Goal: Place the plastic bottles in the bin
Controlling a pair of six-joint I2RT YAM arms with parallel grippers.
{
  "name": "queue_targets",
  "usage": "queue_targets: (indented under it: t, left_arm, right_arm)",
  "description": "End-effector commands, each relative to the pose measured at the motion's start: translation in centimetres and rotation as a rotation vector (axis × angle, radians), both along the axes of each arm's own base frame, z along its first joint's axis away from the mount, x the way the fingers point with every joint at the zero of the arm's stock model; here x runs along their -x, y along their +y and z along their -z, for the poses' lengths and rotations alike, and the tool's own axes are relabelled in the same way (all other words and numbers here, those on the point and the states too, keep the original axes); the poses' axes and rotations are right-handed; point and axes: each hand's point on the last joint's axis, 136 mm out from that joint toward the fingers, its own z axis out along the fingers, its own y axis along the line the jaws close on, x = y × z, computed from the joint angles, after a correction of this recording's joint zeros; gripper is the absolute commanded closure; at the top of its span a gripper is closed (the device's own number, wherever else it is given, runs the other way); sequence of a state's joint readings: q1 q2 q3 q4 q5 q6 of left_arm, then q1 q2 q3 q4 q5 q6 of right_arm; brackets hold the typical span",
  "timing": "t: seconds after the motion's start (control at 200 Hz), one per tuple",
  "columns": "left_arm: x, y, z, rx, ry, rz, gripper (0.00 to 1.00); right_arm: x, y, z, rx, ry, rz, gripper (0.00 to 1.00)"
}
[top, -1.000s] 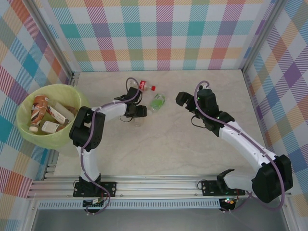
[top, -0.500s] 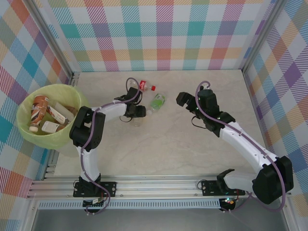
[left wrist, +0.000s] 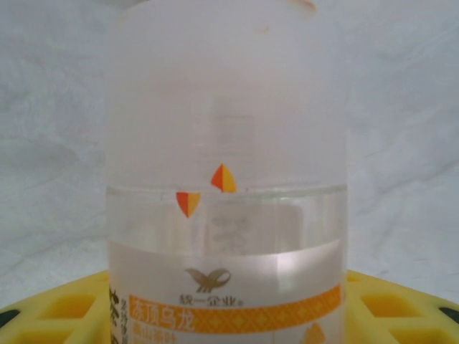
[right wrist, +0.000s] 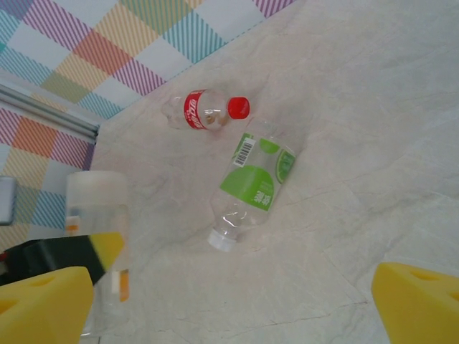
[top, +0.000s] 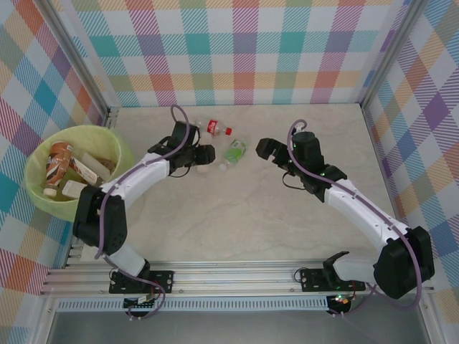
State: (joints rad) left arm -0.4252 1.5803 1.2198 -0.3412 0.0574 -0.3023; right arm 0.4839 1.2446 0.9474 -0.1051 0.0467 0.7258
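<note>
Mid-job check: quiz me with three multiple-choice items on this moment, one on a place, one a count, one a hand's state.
1. Where is the green-label bottle? A in the left hand; B on the table between the hands; C in the right hand.
2. How many bottles lie loose on the table? A four; B one; C two.
3. The left hand is: A shut on an orange-label bottle; B open, empty; C shut, empty.
1 B: it lies untouched, apart from the open right hand. 2 C: the green-label bottle and the red-cap bottle. 3 A: the bottle sits between its pads.
</note>
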Motion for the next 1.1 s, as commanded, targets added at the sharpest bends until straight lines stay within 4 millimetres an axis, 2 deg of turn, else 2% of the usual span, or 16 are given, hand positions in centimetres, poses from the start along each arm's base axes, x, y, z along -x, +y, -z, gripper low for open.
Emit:
queue_targets:
  t: [0.0,0.12,0.25,0.34,0.465,0.58,0.685,0.735,0.9,1.055,1.095]
  left_arm:
    - [1.5,-0.3,-5.6,0.091,-0.086,0.014,1.00]
    - [3.0,1.5,-10.6,0.103,-0.184,-0.023,1.00]
    - [5.7,3.9,-16.1,0.089,-0.277,-0.067,1.00]
    - [7.3,6.6,-19.8,0.043,-0.365,-0.137,1.00]
    - [9.2,13.6,-23.6,-0.169,-0.468,-0.391,1.00]
    - [11.2,19.4,-26.0,-0.364,-0.545,-0.641,1.00]
    - [12.4,23.0,-26.7,-0.522,-0.569,-0.825,1.00]
    - [12.6,24.4,-26.4,-0.552,-0.555,-0.882,1.00]
    - [12.3,29.4,-22.3,-0.387,-0.413,-1.000,1.00]
    - [12.5,31.3,-19.5,-0.334,-0.346,-1.048,1.00]
    - [12.6,31.8,-18.5,-0.310,-0.315,-1.061,0.96]
  right_arm:
    - [-0.6,0.6,-2.4,-0.069,-0.104,-0.011,0.00]
    - [-0.7,0.4,-3.1,-0.077,-0.145,0.003,0.00]
    - [-0.8,0.4,-3.1,-0.056,-0.147,-0.006,0.00]
    - [-0.8,0.4,-3.0,-0.054,-0.147,-0.003,0.00]
    - [-1.0,0.5,-2.8,-0.065,-0.145,0.002,0.00]
    - [-1.3,0.6,-2.6,-0.072,-0.135,0.006,0.00]
    - [-1.4,0.8,-2.6,-0.074,-0.129,0.002,0.00]
    - [-1.4,0.8,-2.7,-0.073,-0.127,-0.001,0.00]
    - [-1.1,0.6,-2.5,-0.064,-0.120,0.001,0.00]
    - [-0.9,0.3,-2.2,-0.056,-0.112,0.008,0.00]
    - [-0.9,0.3,-2.0,-0.053,-0.108,0.009,0.00]
